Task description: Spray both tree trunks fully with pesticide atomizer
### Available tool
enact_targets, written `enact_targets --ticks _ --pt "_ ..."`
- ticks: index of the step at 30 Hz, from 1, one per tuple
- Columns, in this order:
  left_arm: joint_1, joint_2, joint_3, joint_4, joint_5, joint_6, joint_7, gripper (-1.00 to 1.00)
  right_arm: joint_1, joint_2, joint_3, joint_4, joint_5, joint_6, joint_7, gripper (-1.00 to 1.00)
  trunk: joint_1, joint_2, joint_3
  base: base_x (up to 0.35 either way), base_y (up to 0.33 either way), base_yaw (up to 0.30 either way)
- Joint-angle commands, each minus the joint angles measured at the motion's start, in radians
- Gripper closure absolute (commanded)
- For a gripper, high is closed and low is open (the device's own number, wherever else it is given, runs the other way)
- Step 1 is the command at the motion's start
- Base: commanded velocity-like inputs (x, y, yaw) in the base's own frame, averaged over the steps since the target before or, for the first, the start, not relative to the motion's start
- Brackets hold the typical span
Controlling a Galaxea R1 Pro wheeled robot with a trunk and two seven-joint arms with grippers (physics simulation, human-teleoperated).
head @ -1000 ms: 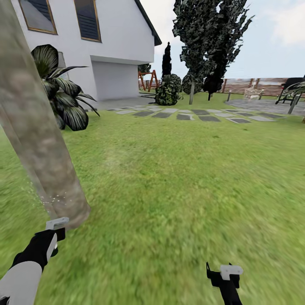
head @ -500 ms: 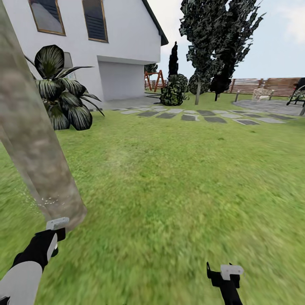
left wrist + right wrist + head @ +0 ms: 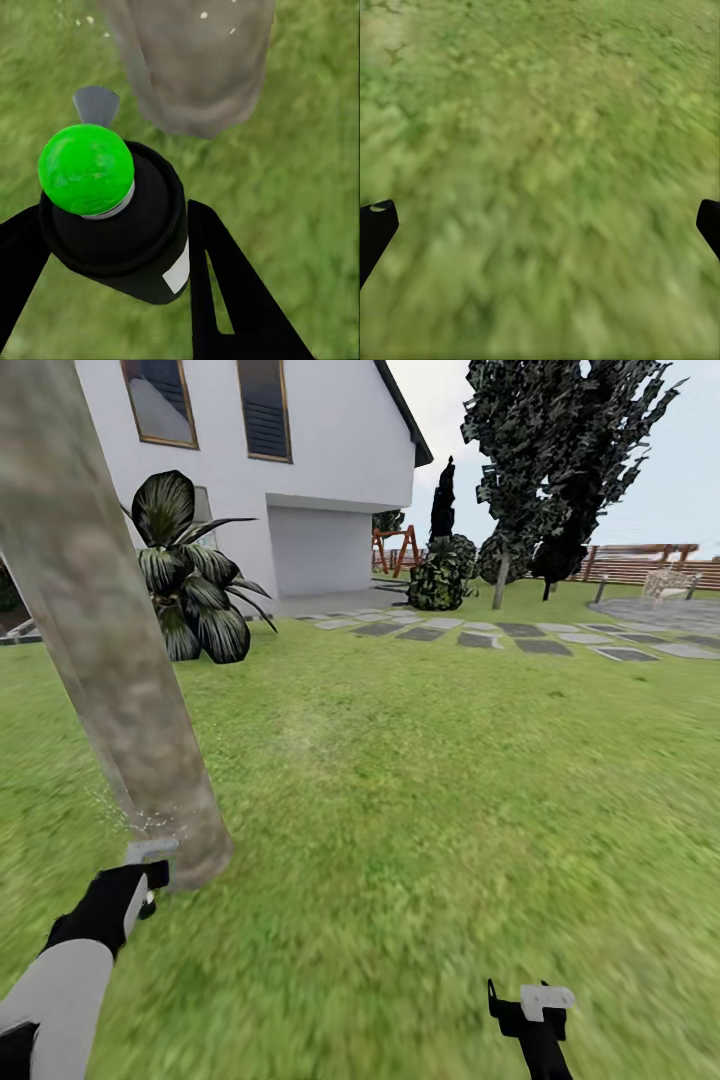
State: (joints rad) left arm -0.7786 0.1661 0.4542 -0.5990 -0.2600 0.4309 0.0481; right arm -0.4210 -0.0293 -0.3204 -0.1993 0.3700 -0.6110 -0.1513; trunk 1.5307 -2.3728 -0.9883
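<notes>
The left gripper (image 3: 112, 247) is clamped around the black pesticide atomizer with its round green cap (image 3: 86, 169), so pickup is done. At ten o'clock, just beyond it, stands the mottled tan-grey tree trunk (image 3: 110, 650); pale droplets fleck its base, so spraying seems underway. The second tree remains. The right gripper (image 3: 540, 217) hangs wide apart, empty, over the lawn (image 3: 450, 780).
</notes>
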Motion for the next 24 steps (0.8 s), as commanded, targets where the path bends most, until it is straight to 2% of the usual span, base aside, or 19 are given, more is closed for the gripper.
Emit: enact_targets --ticks 1,3,5,7,9,10,11,13,16,17,18,20,21,24 --pt "-0.026 -0.005 -0.047 -0.002 -0.010 0.027 -0.044 1.00 -0.001 0.000 -0.003 0.001 0.011 -0.002 -0.007 -1.00 0.000 0.000 -0.001 0.000 0.000 0.002" --pt "-0.065 0.003 -0.074 -0.003 -0.011 0.096 -0.083 1.00 -0.001 0.000 -0.003 0.001 0.011 -0.001 -0.007 -1.00 0.000 0.000 -0.001 0.000 0.000 0.001" --pt "-0.093 0.022 -0.081 -0.003 -0.014 0.136 -0.095 1.00 -0.001 -0.001 -0.003 0.001 0.011 -0.001 -0.007 -1.00 0.000 0.000 -0.001 0.000 0.000 0.000" --pt "-0.105 0.126 -0.084 0.000 -0.011 0.154 -0.119 1.00 -0.001 -0.001 -0.003 0.001 0.012 -0.001 -0.007 -1.00 0.000 0.000 -0.001 0.000 0.000 0.000" --pt "-0.106 0.174 -0.085 0.002 -0.014 0.156 -0.172 1.00 -0.001 -0.001 -0.003 0.001 0.012 -0.001 -0.007 -1.00 0.000 0.000 -0.001 0.000 0.000 0.000" --pt "-0.106 0.202 -0.086 0.001 -0.020 0.156 -0.232 1.00 -0.001 -0.001 -0.003 0.001 0.012 -0.001 -0.007 -1.00 0.000 0.000 -0.001 0.000 0.000 0.000" --pt "-0.107 0.220 -0.087 -0.001 -0.041 0.158 -0.295 1.00 -0.001 -0.001 -0.003 0.001 0.012 -0.001 -0.006 -1.00 0.000 0.000 -0.001 0.000 0.000 0.000" --pt "-0.111 0.225 -0.107 -0.003 -0.102 0.191 -0.343 1.00 -0.001 0.000 -0.003 0.001 0.012 -0.001 -0.006 -1.00 0.000 0.000 -0.001 0.000 0.000 0.000" --pt "-0.124 0.214 -0.137 -0.029 -0.128 0.260 -0.400 1.00 -0.001 0.000 -0.003 0.001 0.011 -0.001 -0.007 -1.00 0.000 0.000 -0.001 0.000 0.000 0.000" --pt "-0.127 0.219 -0.141 -0.027 -0.132 0.264 -0.414 1.00 -0.001 -0.001 -0.003 0.001 0.011 -0.001 -0.007 -1.00 0.000 0.000 -0.001 0.000 0.000 0.000" --pt "-0.124 0.253 -0.144 -0.023 -0.144 0.265 -0.422 1.00 -0.001 -0.001 -0.003 0.001 0.011 -0.001 -0.007 -1.00 0.000 0.000 -0.001 0.000 0.000 0.000" --pt "-0.117 0.296 -0.145 -0.022 -0.150 0.264 -0.425 1.00 -0.001 0.000 -0.003 0.001 0.011 -0.001 -0.007 -1.00 0.000 0.000 -0.001 0.000 0.000 0.008" --pt "-0.115 0.307 -0.146 -0.025 -0.151 0.264 -0.426 1.00 -0.001 0.000 -0.003 0.001 0.011 -0.001 -0.007 -1.00 0.000 0.000 -0.001 0.000 0.000 0.147" --pt "-0.114 0.307 -0.151 -0.033 -0.151 0.264 -0.426 1.00 -0.001 0.000 -0.003 0.001 0.011 -0.002 -0.007 -1.00 0.000 0.000 -0.001 0.000 0.000 0.243"
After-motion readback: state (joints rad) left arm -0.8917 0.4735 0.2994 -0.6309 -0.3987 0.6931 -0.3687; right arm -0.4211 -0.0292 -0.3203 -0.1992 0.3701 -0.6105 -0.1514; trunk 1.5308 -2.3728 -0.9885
